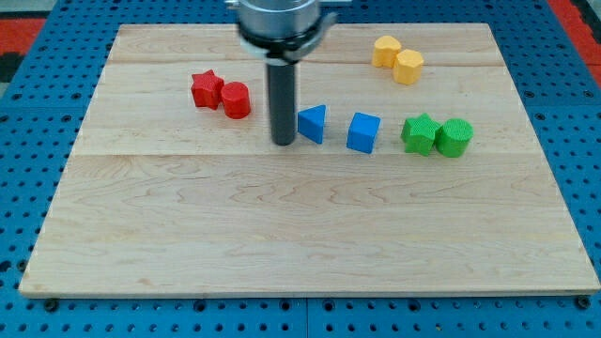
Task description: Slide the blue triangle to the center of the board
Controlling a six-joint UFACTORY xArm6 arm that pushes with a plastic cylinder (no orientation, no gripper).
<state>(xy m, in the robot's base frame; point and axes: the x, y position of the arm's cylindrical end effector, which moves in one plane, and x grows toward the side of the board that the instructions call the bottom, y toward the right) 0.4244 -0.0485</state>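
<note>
Wooden desk (310,235) fills most of the view, blue perforated surface around it on all sides. All blocks sit in the upper half; the whole lower half of the desk is bare wood, wide room down to the view's bottom edge. Left and right margins of the desk are also free.

Blue triangle (313,123) sits slightly above desk center, near the middle left-to-right. Blue cube (363,131) is near it on the view's right, a gap between them. Further right, a green star-like block (420,132) and a green cylinder-like block (454,137) touch each other; the latter is well in from the right edge. Two yellow blocks, yellow one (386,51) and yellow other (408,67), touch near the view's top, close to the top edge; shapes hard to tell. Red star (206,89) and red cylinder (236,99) touch on the view's left of the rod.

Arm comes in from the view's top, metal collar, dark rod straight and upright. My tip (283,143) rests on the desk just beside the blue triangle's left side; touching or a hair apart, cannot tell. Tool is a plain rod: no jaws, nothing held.

Count: 2 blue, 2 green, 2 yellow, 2 red, 8 blocks total.
</note>
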